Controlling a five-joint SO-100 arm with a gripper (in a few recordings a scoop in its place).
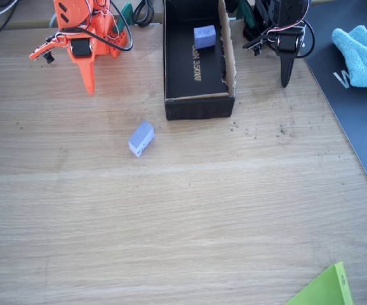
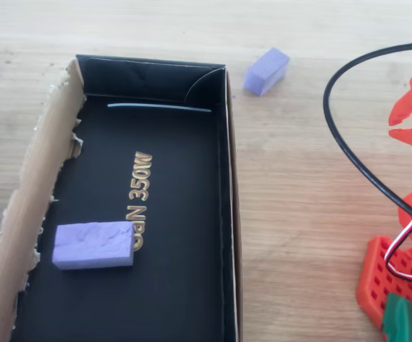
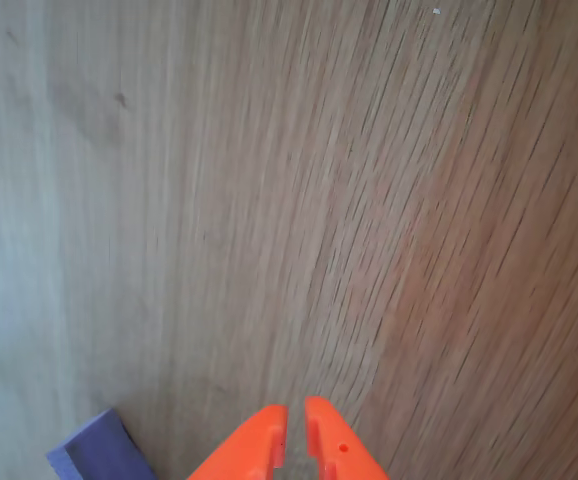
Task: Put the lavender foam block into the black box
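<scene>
orange gripper (image 3: 296,432) at bottom of the wrist view, fingers nearly closed, empty. block (image 1: 141,138) on table (image 1: 183,222) lower left of box (image 1: 196,70).

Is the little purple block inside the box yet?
No. The small elongated lavender foam block lies on the wooden table, outside the long black cardboard box.
</scene>
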